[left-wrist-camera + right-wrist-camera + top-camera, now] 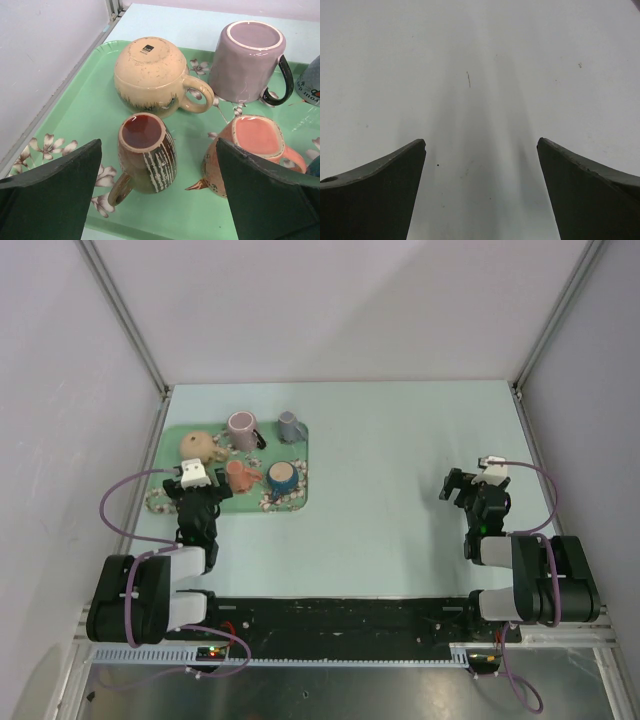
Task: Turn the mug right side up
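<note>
1. On the green floral tray [95, 95], a glossy brown mug [147, 160] with white stripes stands upside down, its glazed base up.
2. The left gripper [159, 144] is spread wide, just short of the mug.
3. The right gripper [481, 142] is spread over the matte table [480, 60].

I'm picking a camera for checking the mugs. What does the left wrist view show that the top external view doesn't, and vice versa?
Only left wrist: the brown striped mug, hidden from above, and the base label of the cream mug. Only top external: the right gripper, open, away from the green tray. Both: cream mug, lilac mug, tray.
</note>
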Action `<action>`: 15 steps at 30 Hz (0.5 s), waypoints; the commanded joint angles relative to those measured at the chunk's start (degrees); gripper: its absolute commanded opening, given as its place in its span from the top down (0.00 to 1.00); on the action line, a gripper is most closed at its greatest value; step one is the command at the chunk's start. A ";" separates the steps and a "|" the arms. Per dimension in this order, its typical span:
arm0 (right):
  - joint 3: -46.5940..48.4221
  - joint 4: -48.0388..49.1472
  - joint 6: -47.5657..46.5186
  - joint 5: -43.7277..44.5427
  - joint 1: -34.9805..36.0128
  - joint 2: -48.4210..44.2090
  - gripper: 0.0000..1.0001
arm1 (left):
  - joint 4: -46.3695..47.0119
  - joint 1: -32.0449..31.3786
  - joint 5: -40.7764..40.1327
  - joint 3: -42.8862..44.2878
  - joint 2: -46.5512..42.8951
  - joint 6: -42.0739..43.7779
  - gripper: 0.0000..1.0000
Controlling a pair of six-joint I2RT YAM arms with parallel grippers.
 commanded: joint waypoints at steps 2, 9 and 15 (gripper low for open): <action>1.05 3.92 -0.89 -0.01 -0.10 -0.71 0.01 | 3.08 0.38 0.18 0.26 -0.77 1.35 0.00; 2.21 -2.39 -0.88 1.43 0.31 -5.88 0.01 | -2.75 0.43 5.38 2.71 -5.01 3.33 0.00; 8.04 -20.20 2.32 -1.78 0.47 -18.04 0.00 | -37.95 -0.22 29.11 19.39 -19.41 11.65 0.00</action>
